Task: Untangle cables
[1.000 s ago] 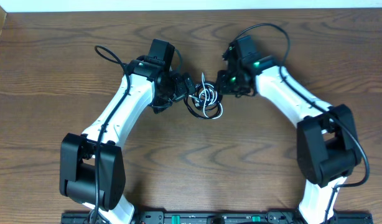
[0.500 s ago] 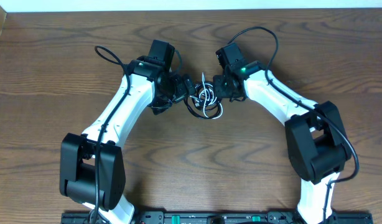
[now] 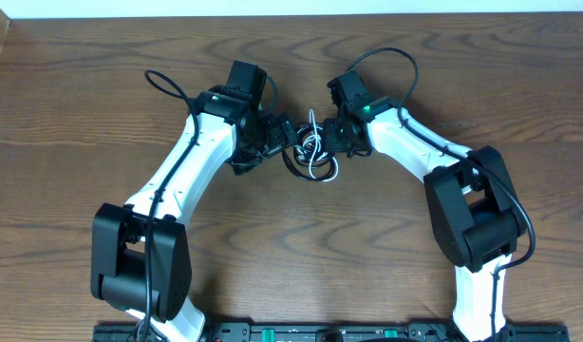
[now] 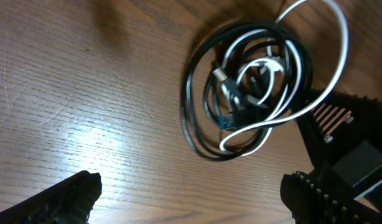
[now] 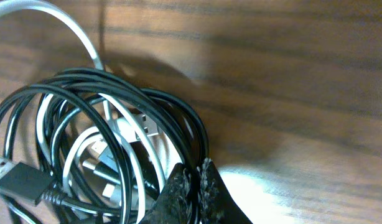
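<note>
The cables [image 3: 313, 152] lie as one small coil on the table between both grippers: a white cord looped with black cords. In the left wrist view the coil [image 4: 253, 81] sits ahead of my left gripper [image 4: 191, 199], which is open and empty, its fingers wide apart. My right gripper [image 3: 335, 133] is at the coil's right edge. In the right wrist view its fingertips [image 5: 195, 174] are pressed together where an outer black cable loop [image 5: 200, 140] runs into them. A white loop [image 5: 66, 25] sticks up behind.
The wooden table [image 3: 301, 247] stretches all round. The left arm's own thick black cable [image 3: 168, 85] arches over the arm. The right arm's cable [image 3: 396, 57] arches above its wrist. The table's far edge is at the top.
My right gripper has moved down to the coil's right edge. The left arm and the coil have stayed put.
</note>
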You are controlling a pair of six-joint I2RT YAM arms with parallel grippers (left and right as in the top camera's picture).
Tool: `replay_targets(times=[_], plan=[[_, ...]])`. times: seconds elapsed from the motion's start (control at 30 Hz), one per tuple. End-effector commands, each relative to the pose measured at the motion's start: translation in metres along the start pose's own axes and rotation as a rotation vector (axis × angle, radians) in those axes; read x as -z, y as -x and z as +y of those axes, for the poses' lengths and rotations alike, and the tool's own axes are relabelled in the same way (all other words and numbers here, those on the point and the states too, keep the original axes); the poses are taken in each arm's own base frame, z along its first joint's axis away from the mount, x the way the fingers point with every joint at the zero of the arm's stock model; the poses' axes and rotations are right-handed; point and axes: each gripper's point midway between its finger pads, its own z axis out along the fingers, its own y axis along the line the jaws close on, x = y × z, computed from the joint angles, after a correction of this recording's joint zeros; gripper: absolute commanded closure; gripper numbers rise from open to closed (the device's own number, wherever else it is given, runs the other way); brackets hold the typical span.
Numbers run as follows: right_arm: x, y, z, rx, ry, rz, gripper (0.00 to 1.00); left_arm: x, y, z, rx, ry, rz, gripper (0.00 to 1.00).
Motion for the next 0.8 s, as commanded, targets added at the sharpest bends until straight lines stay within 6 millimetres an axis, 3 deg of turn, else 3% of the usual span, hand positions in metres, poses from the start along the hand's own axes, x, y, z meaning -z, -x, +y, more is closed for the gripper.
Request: replay_targets(times=[0.0, 0.03, 0.13, 0.23, 0.4, 0.5, 0.57, 0.63, 0.77], plan=[[0.032, 0.008, 0.020, -0.029, 0.172, 0.038, 0.99, -0.007, -0.004, 0.008, 0.015, 0.030, 0.013, 0.02], [0.043, 0.010, 0.026, -0.021, 0.223, 0.041, 0.99, -0.007, -0.004, 0.008, 0.015, 0.030, 0.013, 0.02], [0.107, 0.011, 0.063, 0.084, 0.513, 0.044, 0.99, -0.007, -0.006, 0.006, 0.014, 0.022, 0.021, 0.02], [0.157, 0.007, 0.082, 0.122, 0.648, 0.024, 0.99, -0.007, -0.011, 0.001, 0.007, -0.001, 0.044, 0.02], [0.202, 0.000, 0.103, 0.218, 0.765, -0.018, 0.99, -0.010, -0.026, -0.013, -0.032, -0.025, 0.077, 0.02], [0.212, -0.004, 0.109, 0.239, 0.784, -0.026, 0.99, -0.012, -0.032, -0.018, -0.055, -0.019, 0.078, 0.02], [0.203, 0.002, 0.099, 0.218, 0.709, -0.050, 0.99, -0.013, -0.028, -0.012, -0.061, 0.021, 0.049, 0.02], [0.186, 0.011, 0.073, 0.147, 0.544, -0.075, 0.99, -0.013, -0.026, -0.006, -0.059, 0.054, 0.031, 0.02], [0.158, 0.023, -0.018, -0.088, 0.040, -0.141, 0.88, -0.013, -0.024, -0.001, -0.056, 0.079, 0.022, 0.02]])
